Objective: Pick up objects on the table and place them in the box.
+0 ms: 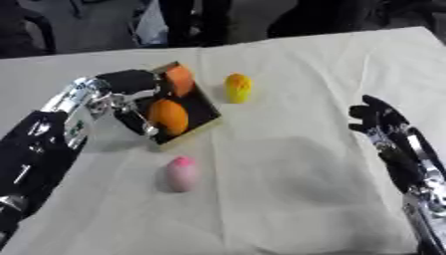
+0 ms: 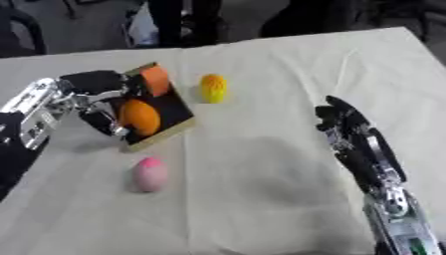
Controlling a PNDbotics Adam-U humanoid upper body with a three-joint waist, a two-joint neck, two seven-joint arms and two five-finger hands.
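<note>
A shallow box (image 1: 202, 105) with a black inside and a tan rim lies askew at the table's upper left. In it are an orange block (image 1: 179, 79) and a round orange fruit (image 1: 169, 117). My left hand (image 1: 131, 82) reaches over the box's left side, its fingers (image 1: 139, 120) curled against the round orange fruit. A yellow fruit (image 1: 238, 87) stands just right of the box. A pink egg-shaped thing (image 1: 182, 173) lies below the box. My right hand (image 2: 341, 117) hovers open at the right, holding nothing.
A white cloth (image 1: 287, 189) covers the table, with wide bare room in the middle and front. Dark chair shapes and people's legs (image 1: 187, 20) stand beyond the far edge.
</note>
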